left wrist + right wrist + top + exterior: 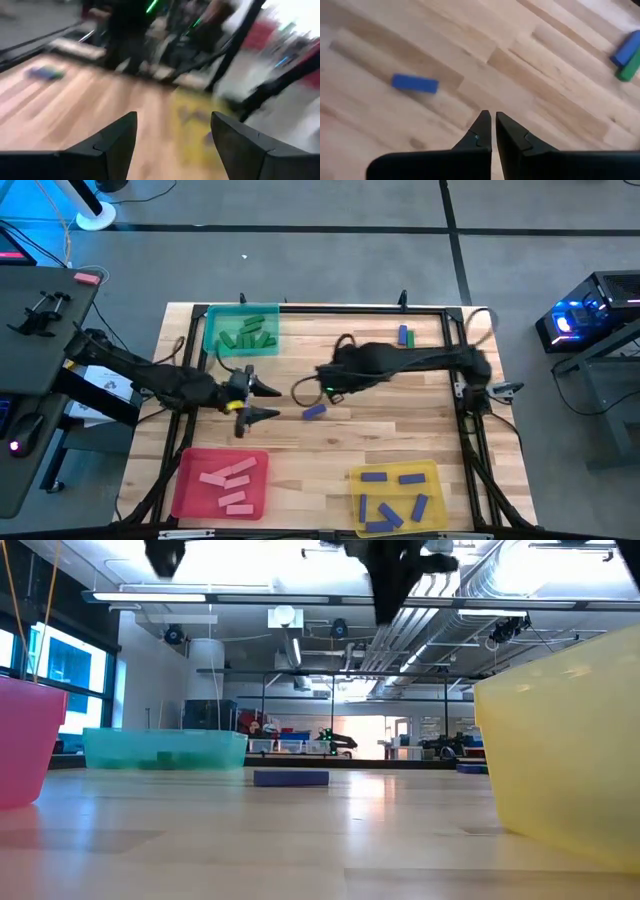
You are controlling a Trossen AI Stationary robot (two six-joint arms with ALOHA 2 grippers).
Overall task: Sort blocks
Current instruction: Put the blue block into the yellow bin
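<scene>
A lone blue block (314, 412) (291, 778) (415, 83) lies flat on the wood near the table's middle. A blue block (402, 334) (626, 48) and a green block (410, 338) (630, 68) lie side by side near the far edge. My right gripper (325, 380) (493, 121) hangs above the table, shut and holding nothing, a little to the far right of the lone blue block. My left gripper (272, 401) (172, 120) is open and empty, just left of that block, pointing toward the table's right.
The green tray (215, 320) at the far left holds green blocks (247, 338). The red tray (190, 480) at the near left holds pink blocks (230, 480). The yellow tray (440, 480) at the near right holds blue blocks (395, 500). Bare wood lies between the trays.
</scene>
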